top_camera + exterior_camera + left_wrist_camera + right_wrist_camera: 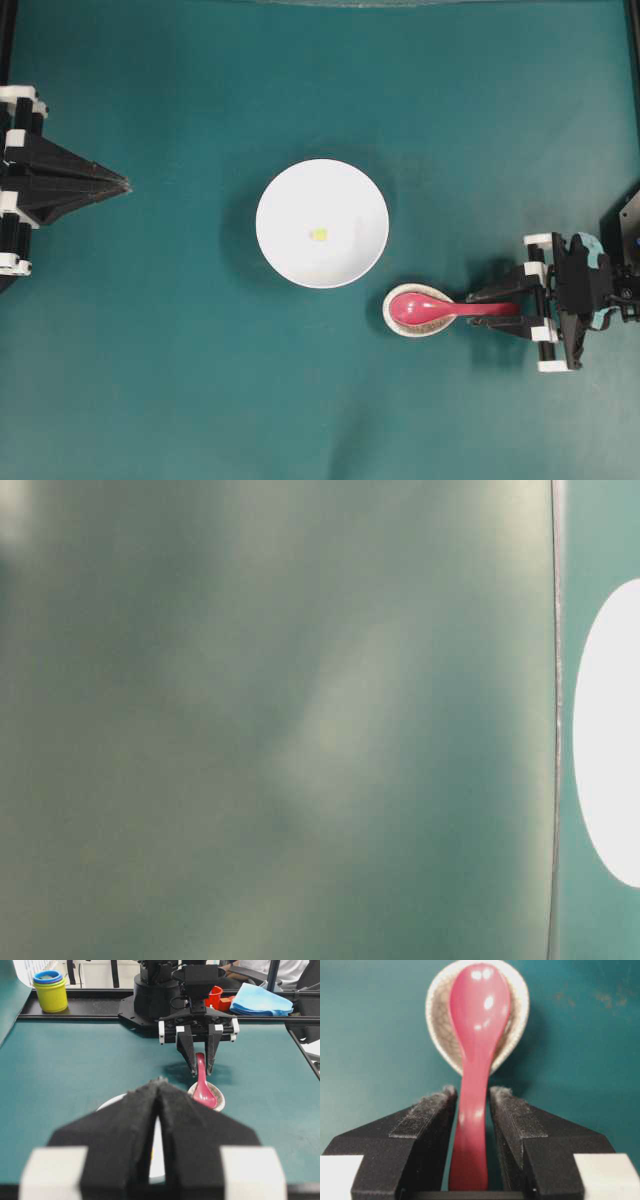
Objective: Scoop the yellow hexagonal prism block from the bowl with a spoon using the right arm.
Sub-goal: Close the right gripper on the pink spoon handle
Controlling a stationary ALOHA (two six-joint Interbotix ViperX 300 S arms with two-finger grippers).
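Between my right gripper's (472,1110) two black pads sits the handle of the pink-red spoon (477,1055), and that's about where things stand. The jaws are narrowed down around the handle, one pad on each side. From my right wrist view there's a thin sliver of gap on both sides, so I honestly can't tell if the pinch is actually on or just about to be. Call it straddling, not a confirmed grab.

The spoon's scoop is resting in that little speckled egg-shaped dish (517,1025), handle poking back toward my wrist. Nothing's lifted as far as I can see; in the overhead view the spoon lies flat across the dish on the green table (150,380).

Just up and to the left of the dish in the overhead view is the white bowl (290,190), close by but not touching it. The yellow hexagonal prism block (318,235) is sitting near the middle of the bowl's floor, untouched.

My left gripper (118,184) is parked way over on the far side, jaws pressed together, holding nothing.

So progress-wise: lined up on the spoon, that's it. Left to do, as I see it: finish the squeeze, lift the spoon out of the dish, swing it over the bowl, dip under that tiny block and bring it up without flicking it away. The block is way smaller than the scoop, so it should fit easily.
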